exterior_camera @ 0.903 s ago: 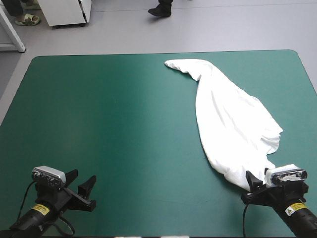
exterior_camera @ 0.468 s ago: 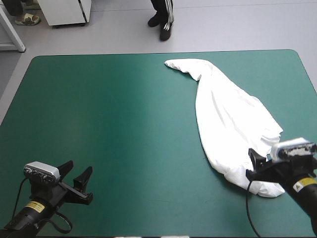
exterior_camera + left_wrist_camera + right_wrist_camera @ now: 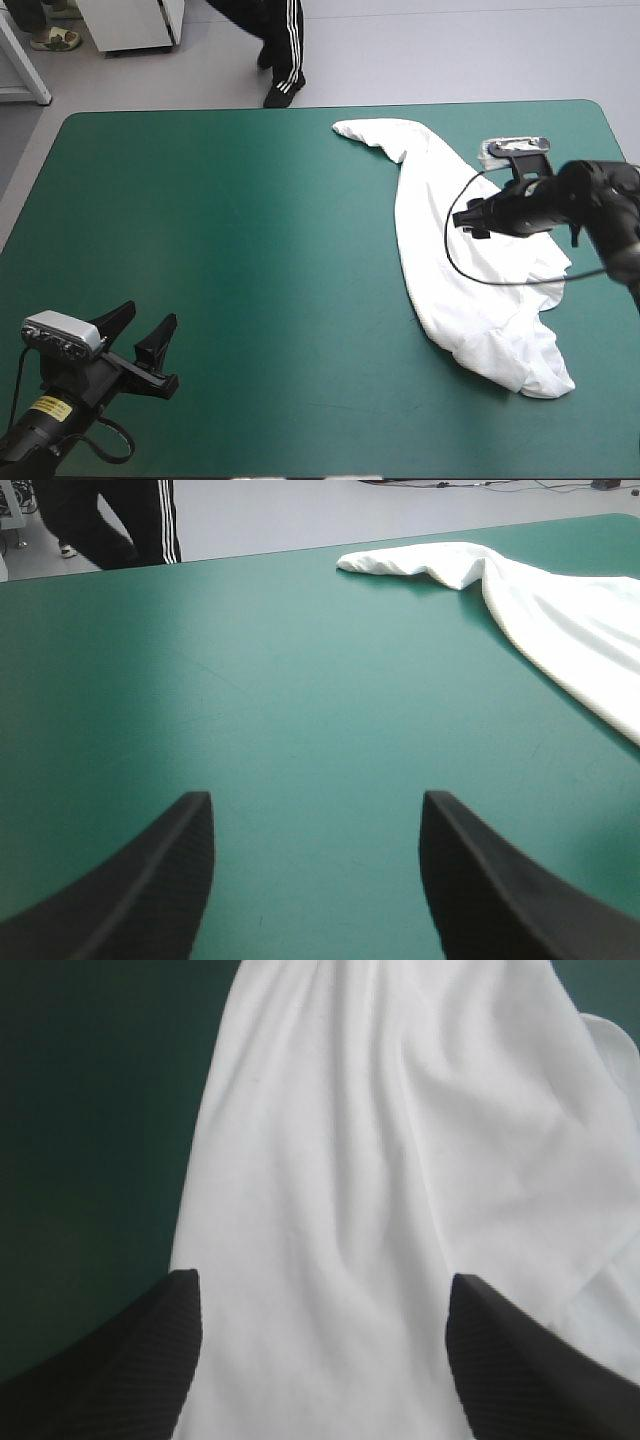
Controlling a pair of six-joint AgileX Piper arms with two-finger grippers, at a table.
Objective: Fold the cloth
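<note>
Your right gripper (image 3: pixel 322 1280) hangs over the T-shirt (image 3: pixel 460 260), fingers spread, grasping nothing; your left gripper (image 3: pixel 315 796) sits near-left over the teal-green cover (image 3: pixel 250 250), fingers released too.

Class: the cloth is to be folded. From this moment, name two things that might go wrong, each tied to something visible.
1. The right pincer, open, hangs over the middle of the T-shirt, not a corner; closing there may pinch several bunched layers.
2. The left pincer, open, sits far off over bare teal-green cover; a one-armed pull may just drag the T-shirt.
</note>
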